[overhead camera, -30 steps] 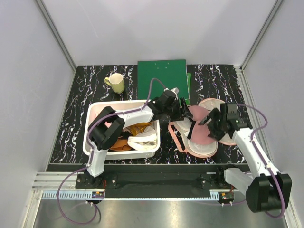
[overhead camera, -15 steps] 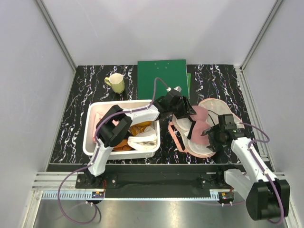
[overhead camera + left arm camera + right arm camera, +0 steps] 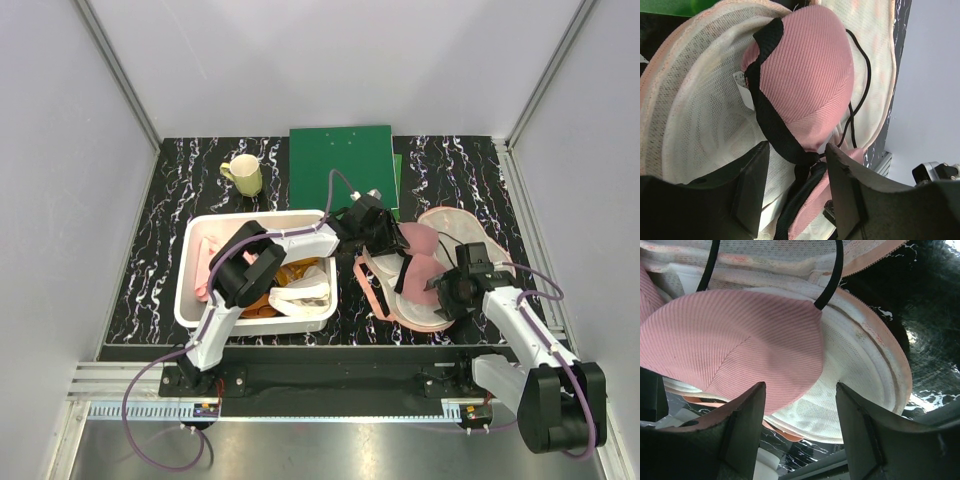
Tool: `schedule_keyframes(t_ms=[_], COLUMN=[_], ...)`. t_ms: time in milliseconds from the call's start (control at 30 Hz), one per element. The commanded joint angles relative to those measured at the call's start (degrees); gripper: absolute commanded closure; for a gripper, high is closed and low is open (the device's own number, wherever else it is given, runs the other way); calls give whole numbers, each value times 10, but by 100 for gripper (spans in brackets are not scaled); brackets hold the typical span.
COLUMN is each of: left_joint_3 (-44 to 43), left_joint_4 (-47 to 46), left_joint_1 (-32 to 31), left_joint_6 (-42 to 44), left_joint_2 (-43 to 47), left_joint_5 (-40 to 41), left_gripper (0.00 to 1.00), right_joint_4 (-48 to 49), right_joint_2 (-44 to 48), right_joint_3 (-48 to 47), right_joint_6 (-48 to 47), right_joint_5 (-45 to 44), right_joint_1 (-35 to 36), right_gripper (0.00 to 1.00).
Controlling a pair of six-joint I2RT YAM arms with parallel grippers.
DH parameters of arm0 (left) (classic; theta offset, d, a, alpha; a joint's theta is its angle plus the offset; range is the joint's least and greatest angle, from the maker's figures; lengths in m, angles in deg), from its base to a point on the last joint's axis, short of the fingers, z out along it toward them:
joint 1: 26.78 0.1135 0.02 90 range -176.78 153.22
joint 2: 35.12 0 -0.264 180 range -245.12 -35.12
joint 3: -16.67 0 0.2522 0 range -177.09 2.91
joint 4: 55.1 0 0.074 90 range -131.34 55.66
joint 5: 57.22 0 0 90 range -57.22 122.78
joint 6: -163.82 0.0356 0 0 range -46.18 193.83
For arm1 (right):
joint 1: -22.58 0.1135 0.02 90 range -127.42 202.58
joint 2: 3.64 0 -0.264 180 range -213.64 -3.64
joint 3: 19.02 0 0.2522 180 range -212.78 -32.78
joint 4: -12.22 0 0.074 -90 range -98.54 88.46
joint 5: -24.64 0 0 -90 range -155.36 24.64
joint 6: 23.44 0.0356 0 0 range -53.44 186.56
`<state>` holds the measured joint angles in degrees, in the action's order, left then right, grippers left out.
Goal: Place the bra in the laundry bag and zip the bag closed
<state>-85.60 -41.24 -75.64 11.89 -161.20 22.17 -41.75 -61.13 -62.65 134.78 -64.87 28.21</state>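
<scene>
The dusty-pink, ribbed, padded bra with black trim is seen lying inside the round, cream-pink clamshell laundry bag with whitish mesh lining. The bag is spread open on the black marbled table, just beside the white plastic bin. One dome-shaped cup is seated in the mesh hollow, and the other is seen lower down, toward the near half of the bag.

The left gripper is held over the bra with its jaws apart. The black centre band is seen running down to the gap between them, but no clamp on it can be made out. The right gripper is likewise parted above the other cup, with nothing pinched.

The bra is judged to be light and springy. The moulded cups are likely to hold their shape and push back when pressed, so they may need to be nested before the lid can be folded over. The thin black straps are limp and likely to trail over the rim, where the zipper could catch them — they should be tucked in first. The firmest hold is probably offered by the black band or a cup edge, not the slippery crown of a dome. The bag itself appears to be soft mesh with a stiffer pink zipper edge — best taken there for closing.
</scene>
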Motion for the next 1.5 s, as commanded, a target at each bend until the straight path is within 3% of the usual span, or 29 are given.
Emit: schedule_keyframes(t_ms=[0, 133, 300, 467, 633, 833, 1067, 1267, 1467], left_joint_3=[-13, -33, -46, -68, -99, -93, -47, 0, 33], left_joint_4=[-12, -10, -3, 10, 37, 73, 69, 47, 24], left_joint_1=[-1, -2, -1, 2, 1, -11, -18, -24, -26], left_joint_6=[-1, 1, 10, 29, 79, 170, 205, 181, 161], left_joint_2=[-3, -18, -22, -32, -35, 19, 77, 102, 94], left_joint_5=[8, 0, 18, 43, 61, 131, 114, 74, 48], left_gripper=[47, 44, 47, 67, 97, 100, 100, 100, 100], right_joint_4=[26, 61, 70, 72, 71, 28, -57, -95, -135], right_joint_2=[-8, -20, -25, -4, 12, 25, 36, -1, 0], right_joint_3=[14, 22, 14, 5, -5, -78, -161, -187, -174], right_joint_6=[23, 24, 11, -4, -29, -106, -271, -277, -280], right_joint_5=[-19, -38, -49, -62, -67, -74, -33, 67, 27], right_joint_1=[0, 0, 0, 0, 0, 1, -2, -5, -11], right_gripper=[35, 39, 57, 74, 99, 100, 100, 100, 100])
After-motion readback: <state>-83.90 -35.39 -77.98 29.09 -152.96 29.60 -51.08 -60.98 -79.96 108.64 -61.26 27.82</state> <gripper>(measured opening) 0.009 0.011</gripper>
